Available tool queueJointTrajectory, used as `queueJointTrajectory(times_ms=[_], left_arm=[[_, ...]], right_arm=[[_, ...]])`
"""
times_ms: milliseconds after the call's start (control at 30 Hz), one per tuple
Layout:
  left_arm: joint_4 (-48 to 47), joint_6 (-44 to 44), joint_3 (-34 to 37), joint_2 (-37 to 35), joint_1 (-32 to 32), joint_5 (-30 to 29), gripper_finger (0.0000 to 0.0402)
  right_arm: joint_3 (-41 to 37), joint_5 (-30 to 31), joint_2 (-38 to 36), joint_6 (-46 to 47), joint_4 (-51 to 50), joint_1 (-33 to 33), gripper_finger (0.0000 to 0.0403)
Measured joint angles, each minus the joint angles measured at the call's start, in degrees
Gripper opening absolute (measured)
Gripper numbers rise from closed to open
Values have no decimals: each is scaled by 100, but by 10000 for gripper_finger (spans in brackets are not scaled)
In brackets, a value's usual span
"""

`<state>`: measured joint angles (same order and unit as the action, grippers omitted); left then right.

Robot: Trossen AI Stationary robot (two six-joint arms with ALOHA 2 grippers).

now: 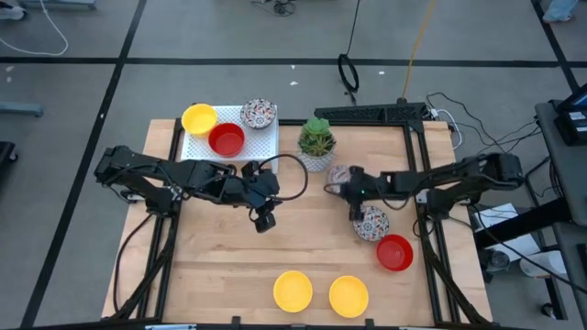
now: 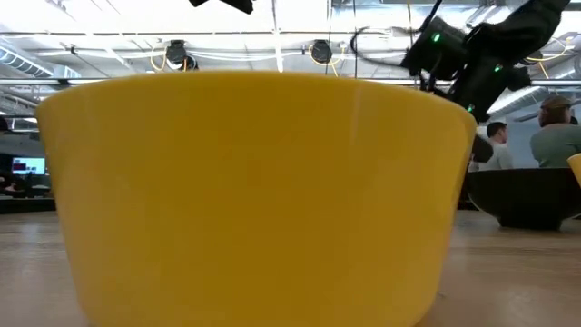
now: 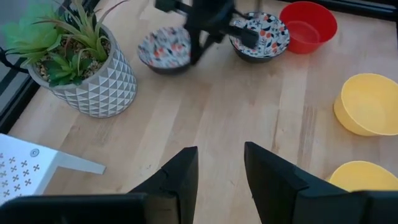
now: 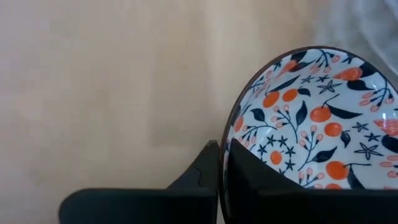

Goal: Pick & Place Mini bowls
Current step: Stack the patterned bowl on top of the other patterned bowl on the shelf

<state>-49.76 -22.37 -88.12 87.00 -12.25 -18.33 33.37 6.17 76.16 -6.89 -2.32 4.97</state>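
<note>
My right gripper point(image 1: 359, 207) is shut on a white floral mini bowl point(image 1: 371, 223) near the plant pot. A second floral bowl point(image 1: 341, 177) sits on its base at the table's right, next to a red bowl. Two yellow bowls point(image 1: 293, 290) point(image 1: 348, 295) sit near the front edge. A yellow point(image 1: 199, 118), a red point(image 1: 227, 139) and a floral bowl point(image 1: 259, 114) sit on the white tray point(image 1: 266, 145) at the back left. My left gripper point(image 3: 221, 162) is open and empty over the table's middle. My right gripper point(image 4: 224, 162) pinches the floral bowl's rim point(image 4: 239, 124), one finger inside the bowl and one outside. The fingers come from above, slanting down. Whether the bowl's base is off the table, I cannot tell.
The near yellow bowl point(image 2: 254, 200) fills most of the low view. Bare wood lies between my left gripper and the yellow bowls. A black frame point(image 1: 376, 112) runs along the table's far and side edges. People point(image 2: 554, 132) sit in the room beyond.
</note>
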Motion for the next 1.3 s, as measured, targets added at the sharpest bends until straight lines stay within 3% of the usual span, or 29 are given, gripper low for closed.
queueJointTrajectory(times_ms=[200,367,600,900,1033,1300], left_arm=[[2,2,0,0,7,-1,131],[4,-61,0,0,7,6,131],[-8,-196,0,0,-31,28,131],[-20,-196,0,0,-102,44,131],[-20,-204,0,0,-103,44,131],[-27,-131,0,0,-103,43,131]], right_arm=[[478,82,295,598,54,-702,2],[1245,-80,1056,463,27,-1026,2],[2181,-495,2076,195,49,-1167,4],[2380,-441,2409,222,85,-1185,10],[2376,-485,2413,437,27,-1183,41],[2367,-480,2089,472,-96,-1185,149]])
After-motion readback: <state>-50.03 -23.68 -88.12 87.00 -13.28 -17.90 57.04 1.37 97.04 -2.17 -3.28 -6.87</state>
